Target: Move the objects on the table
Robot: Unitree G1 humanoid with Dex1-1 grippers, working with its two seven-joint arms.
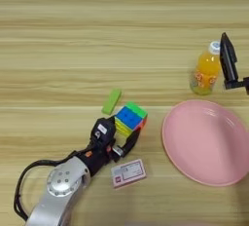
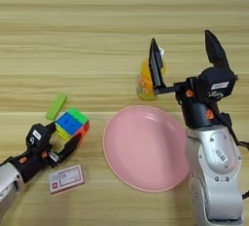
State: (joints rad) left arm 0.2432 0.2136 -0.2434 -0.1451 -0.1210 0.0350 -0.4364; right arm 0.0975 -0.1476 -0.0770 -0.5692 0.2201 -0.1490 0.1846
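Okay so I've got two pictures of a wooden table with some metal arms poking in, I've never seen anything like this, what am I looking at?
Both pictures come from one stereo camera on a humanoid robot's head, looking down at the table; the second is simply its right eye, shifted sideways.

The silver arms are the robot's own. The left gripper has its black jaws spread around a Rubik's cube, not clearly squeezing it. The right gripper is open beside an orange-juice bottle; one finger covers part of the bottle, the other stands clear.

Also on the table: a green block just beyond the cube, a pink plate, and a small red-and-white card in front of the cube. Nothing is lifted.
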